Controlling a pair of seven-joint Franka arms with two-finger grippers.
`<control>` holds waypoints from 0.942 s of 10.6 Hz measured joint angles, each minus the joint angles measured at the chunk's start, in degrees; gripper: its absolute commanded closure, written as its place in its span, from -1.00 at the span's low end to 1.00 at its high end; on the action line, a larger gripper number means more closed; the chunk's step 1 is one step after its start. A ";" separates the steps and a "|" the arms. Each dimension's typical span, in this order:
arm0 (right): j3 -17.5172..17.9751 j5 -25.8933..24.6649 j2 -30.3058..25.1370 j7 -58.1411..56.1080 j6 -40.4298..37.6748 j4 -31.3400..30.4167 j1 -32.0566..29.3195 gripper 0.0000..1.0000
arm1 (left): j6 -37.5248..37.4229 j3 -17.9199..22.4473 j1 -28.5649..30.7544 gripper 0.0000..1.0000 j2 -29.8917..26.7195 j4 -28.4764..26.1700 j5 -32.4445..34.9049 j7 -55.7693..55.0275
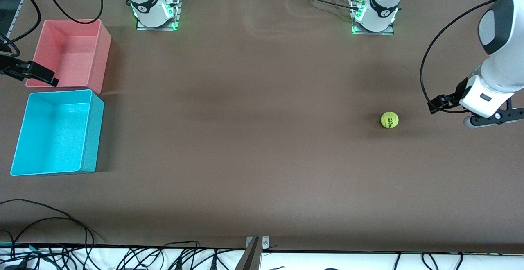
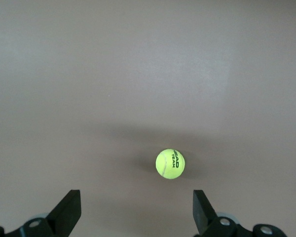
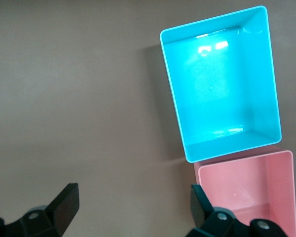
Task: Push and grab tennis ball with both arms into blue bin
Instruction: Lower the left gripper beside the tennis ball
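Bright cyan-blue rectangular plastic bin (image 1: 57,132), empty; fuzzy yellow-green tennis ball (image 1: 389,120) unpushed on worktop (image 1: 254,147); left tool (image 2: 137,210) spread apart beside ball, should sweep it binward; right tool (image 3: 130,210) spread apart, waiting over bins.

- The tennis ball (image 1: 389,120) lies on the table (image 1: 254,139) toward the left arm's end.
- The blue bin (image 1: 92,135) stands at the right arm's end, well apart from the ball.
- The pink bin (image 1: 102,53) stands just beside the blue bin, farther from the front camera.

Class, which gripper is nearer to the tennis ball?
Left. The left gripper hangs open beside the ball, at its own end of the table. The right gripper, also open, is by the bins.
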 measured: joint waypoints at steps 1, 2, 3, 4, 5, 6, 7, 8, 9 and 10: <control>0.00 0.00 0.00 0.00 -0.01 0.00 -0.01 -1.00 | 2.15 0.05 0.00 -1.00 0.05 -1.64 0.00 0.00; 0.00 0.00 0.00 0.00 -0.01 0.00 -0.01 -1.00 | 3.83 0.08 0.00 -1.00 0.12 -2.85 0.00 0.00; 0.00 0.00 0.00 0.00 -0.01 0.00 -0.01 -1.00 | 5.12 0.10 0.01 -1.00 0.29 -3.70 -0.01 0.00; 0.00 0.00 0.00 0.00 -0.01 0.00 0.00 -1.00 | 6.31 0.15 0.07 -1.00 0.65 -4.37 -1.30 -0.04; 0.00 0.00 0.00 0.00 -0.01 0.00 0.00 -1.00 | 7.65 0.19 0.22 -1.00 1.08 -5.31 -2.35 -0.04; 0.00 0.00 0.00 0.00 -0.01 0.00 -0.01 -1.00 | 9.05 0.20 0.51 -1.00 1.71 -6.31 -2.90 -0.04; -0.01 0.00 0.00 0.00 -0.01 0.00 -0.01 -1.00 | 9.92 0.20 0.78 -1.00 2.50 -6.95 -3.06 -0.04; -0.01 0.00 0.00 0.00 -0.01 0.00 -0.01 -1.00 | 10.68 0.20 0.96 -1.00 3.55 -7.24 -3.09 -0.04; -0.02 0.00 -0.04 0.00 -0.01 0.01 -0.01 -1.00 | 11.51 0.20 1.04 -1.00 4.64 -7.45 -3.09 0.01; -0.04 0.00 -0.11 0.00 0.01 0.05 -0.02 -1.00 | 12.60 0.20 1.12 -1.00 5.70 -7.58 -3.09 0.81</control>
